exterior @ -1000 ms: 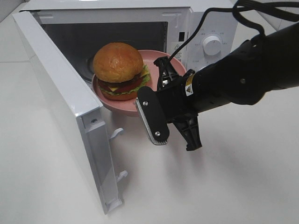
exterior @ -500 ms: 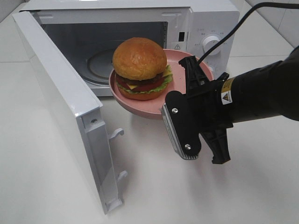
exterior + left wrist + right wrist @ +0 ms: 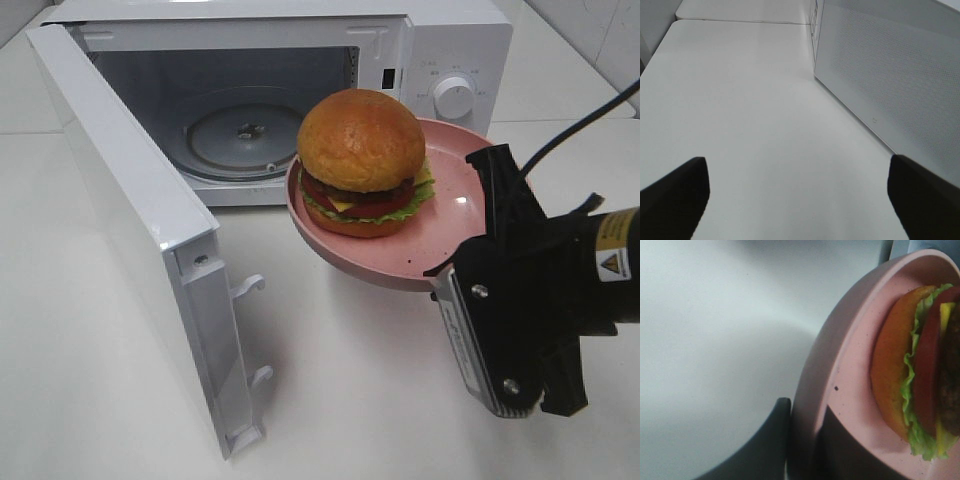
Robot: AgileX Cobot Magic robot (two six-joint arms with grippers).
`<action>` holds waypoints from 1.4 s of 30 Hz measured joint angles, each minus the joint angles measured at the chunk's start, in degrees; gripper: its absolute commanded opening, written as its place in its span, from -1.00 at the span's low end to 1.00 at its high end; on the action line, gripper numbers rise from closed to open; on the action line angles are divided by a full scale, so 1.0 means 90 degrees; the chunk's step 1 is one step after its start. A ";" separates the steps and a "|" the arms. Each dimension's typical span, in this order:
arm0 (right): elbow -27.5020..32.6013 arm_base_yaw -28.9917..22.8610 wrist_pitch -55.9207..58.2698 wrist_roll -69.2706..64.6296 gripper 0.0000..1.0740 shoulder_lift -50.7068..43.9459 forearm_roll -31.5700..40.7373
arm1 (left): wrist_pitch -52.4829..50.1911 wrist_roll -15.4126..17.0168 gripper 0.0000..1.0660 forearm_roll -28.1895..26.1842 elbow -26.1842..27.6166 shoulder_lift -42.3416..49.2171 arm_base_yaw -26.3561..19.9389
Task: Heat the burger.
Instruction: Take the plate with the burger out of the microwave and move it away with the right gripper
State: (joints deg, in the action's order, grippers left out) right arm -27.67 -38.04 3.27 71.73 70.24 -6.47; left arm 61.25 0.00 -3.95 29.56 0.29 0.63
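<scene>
Clamped on the rim of the pink plate (image 3: 455, 215), my right pincer (image 3: 470, 262) holds it aloft in front of the microwave (image 3: 440, 50), with one finger over the rim and the other under it, as the right wrist view shows. A second ago the plate sat at the mouth of the microwave's cavity; now it has come out and away from the opening, toward the side with the control knob (image 3: 453, 97), and the burger (image 3: 362, 160) rides on it, upright, near the plate's edge farthest from my grip. The glass turntable (image 3: 243, 135) inside lies bare and the door (image 3: 130, 240) stands wide open. I judge either that the heating is over and I am carrying the burger out, or that I have backed off from loading it; these pictures alone do not tell me which. My left pincer (image 3: 800, 195) stands with its fingers well apart and nothing between them, beside the outer face of the open door. Much is hidden: my own arm blocks the table just under the plate's near edge, the right wrist view cuts off most of the burger, and the markings around the knob are too small to read.
</scene>
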 measured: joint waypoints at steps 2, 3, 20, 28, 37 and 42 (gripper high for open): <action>0.0121 0.0000 0.0102 -0.0051 -1.00 -0.0210 0.0000 | 0.0000 0.0000 0.66 0.0000 0.0000 0.0000 0.0000; 0.0121 0.0000 0.0102 -0.0051 -1.00 -0.0210 0.0000 | 0.0000 0.0000 0.66 0.0000 0.0000 0.0000 0.0000; 0.0573 0.0000 0.1522 -0.1331 -1.00 -0.1929 -0.0427 | 0.0000 0.0000 0.66 0.0000 0.0000 0.0000 0.0000; 0.0573 0.0000 0.2285 -0.2998 -1.00 -0.2406 -0.1496 | 0.0000 0.0000 0.66 0.0000 0.0000 0.0000 0.0000; 0.0573 0.0000 0.3457 -0.5303 -1.00 -0.2451 -0.2693 | 0.0000 0.0000 0.66 0.0000 0.0000 0.0000 0.0000; 0.0573 0.0000 0.4087 -0.6595 -1.00 -0.2457 -0.3170 | 0.0000 0.0000 0.66 0.0000 0.0000 0.0000 0.0000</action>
State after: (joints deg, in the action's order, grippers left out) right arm -22.52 -38.04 40.05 12.38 48.13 -35.01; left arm 61.25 0.00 -3.95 29.56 0.29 0.63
